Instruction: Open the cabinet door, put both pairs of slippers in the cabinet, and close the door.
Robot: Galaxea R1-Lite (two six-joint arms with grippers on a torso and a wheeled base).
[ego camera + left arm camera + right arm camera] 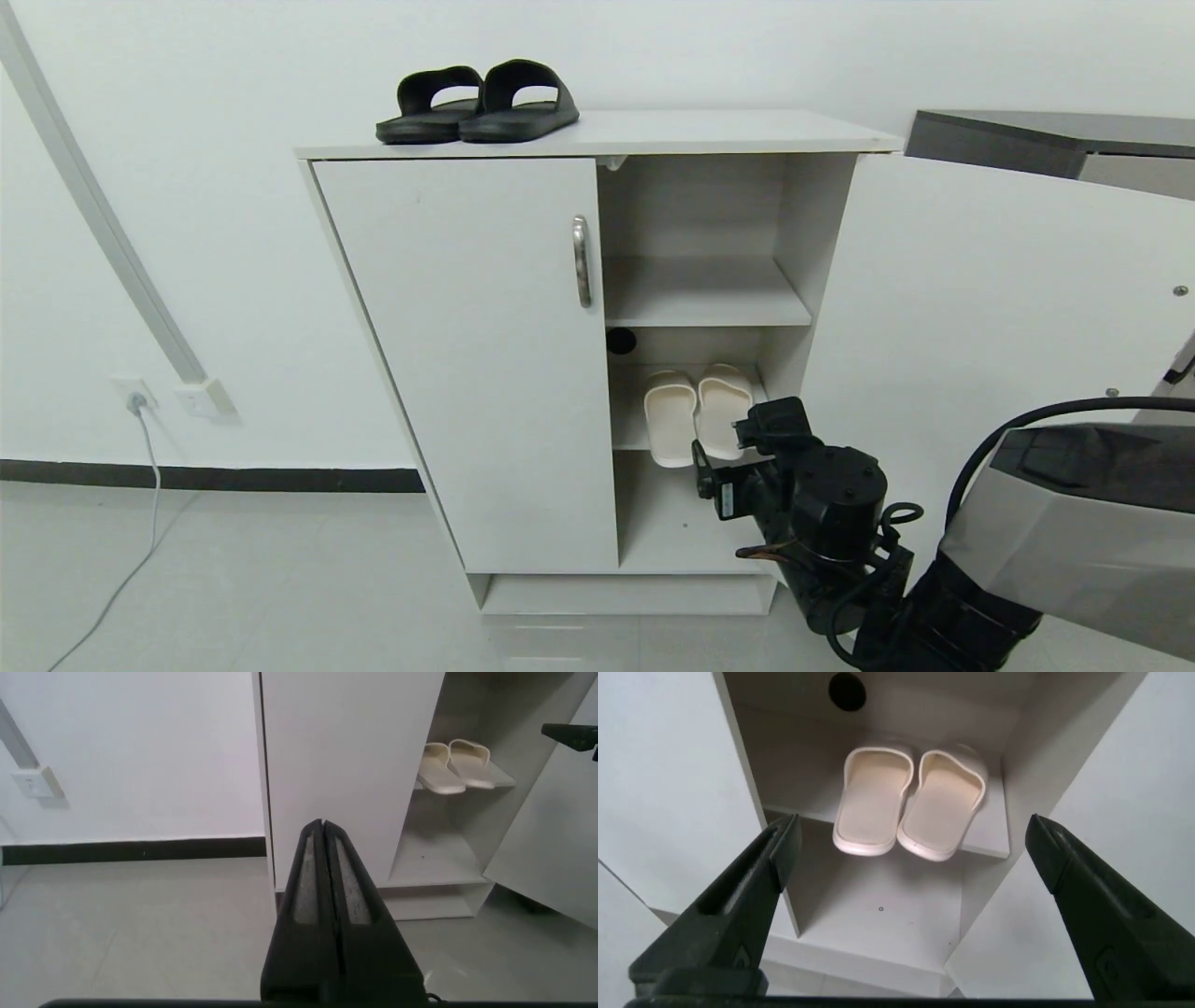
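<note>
Lower right of the head view, item 1: right arm, black, forearm angled up toward the cabinet opening. Right gripper (913,831) sits just in front of the lower shelves, its 2 fingers (738,905) spread wide and released, holding nothing.

Item 2: left gripper (322,833), level and aimed at the shut left door; its 2 fingers are pressed flat together, empty.

Item 3: white cabinet (597,135), centre frame. Left door (467,373) shut, metal handle (582,261) on its right edge. Right door (980,327) swung fully open toward the right side of the frame.

Item 4: 1 pair of cream slippers (697,411), side by side and touching, on the 2nd shelf (630,429) from the top, heels overhanging its front edge; apart from the right gripper.

Item 5: 1 pair of black slippers (478,103), side by side on the cabinet top, upper left of centre.

Item 6: wall socket (133,397) with a grey cable (140,551), far left.
</note>
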